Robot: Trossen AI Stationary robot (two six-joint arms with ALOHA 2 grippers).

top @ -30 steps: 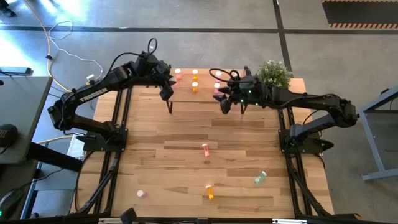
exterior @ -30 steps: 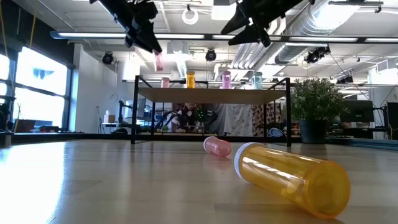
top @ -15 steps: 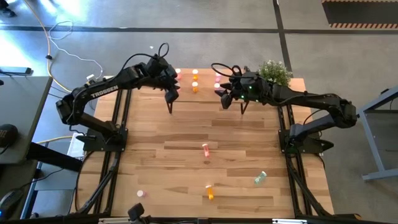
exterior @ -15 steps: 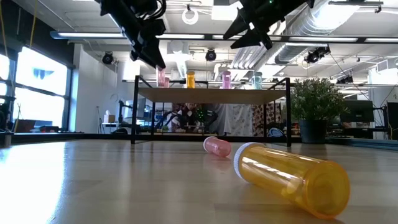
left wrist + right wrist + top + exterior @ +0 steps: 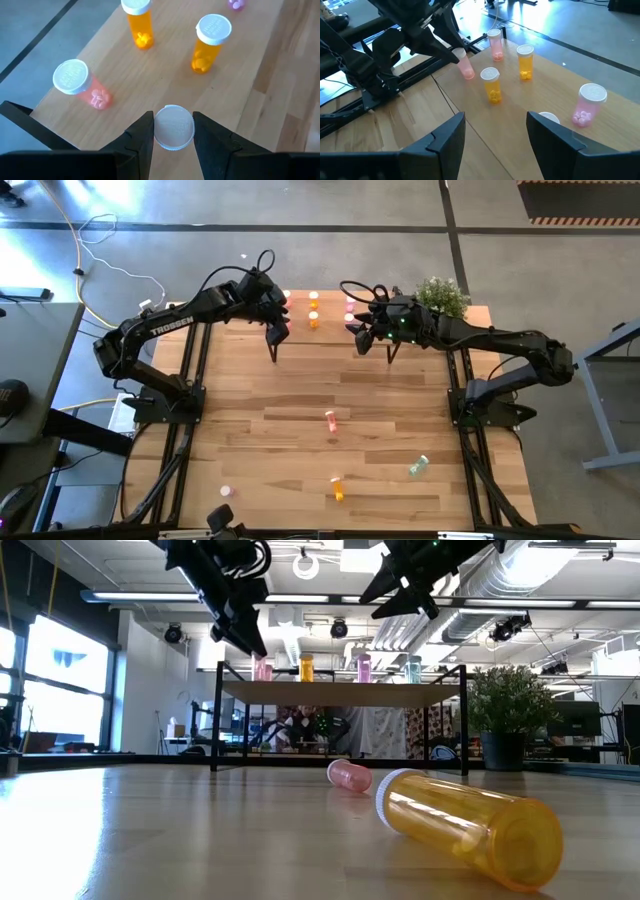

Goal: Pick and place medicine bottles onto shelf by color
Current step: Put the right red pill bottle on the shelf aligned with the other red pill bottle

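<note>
My left gripper pinches a pink medicine bottle by its white cap, bottom centre of the left wrist view, over the shelf. On the shelf stand another pink bottle at left and two orange bottles above. My right gripper hangs spread and empty over the shelf's other end. In the high view, more bottles lie on the table, lower centre.
</note>
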